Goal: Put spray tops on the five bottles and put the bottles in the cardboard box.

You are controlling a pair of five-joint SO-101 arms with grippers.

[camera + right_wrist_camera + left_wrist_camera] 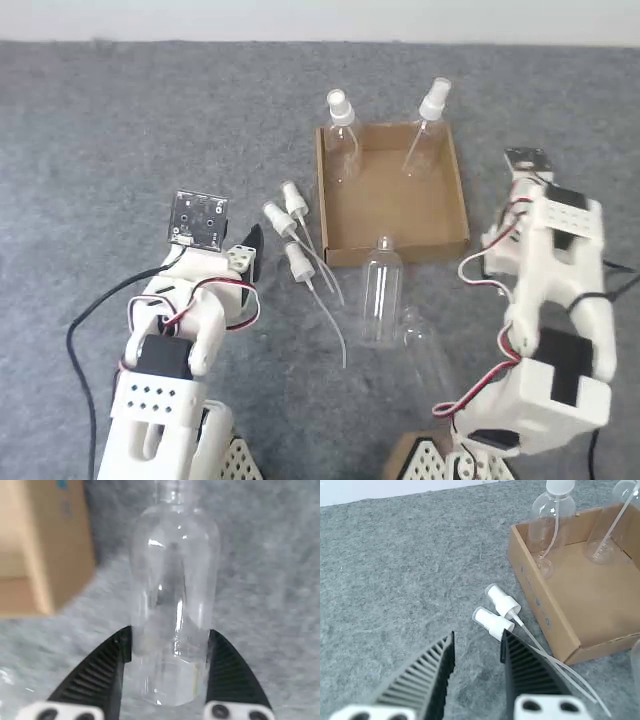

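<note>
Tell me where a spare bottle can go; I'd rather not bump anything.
Free: mat left of the spray tops; near half of the cardboard box. Crowded: its far corners with capped bottles, and its front by the loose bottles.

You have the cardboard box in the middle of the table. Two bottles stand inside it at the far side, the far-left bottle in one corner and the far-right bottle in the other. Each has a spray top on it. Three loose spray tops lie on the table just left of the box, close together. Your left gripper sits just left of them. The middle bottle sits right in front of the box. The lying bottle is beside it, to the right and nearer the arms.
</note>
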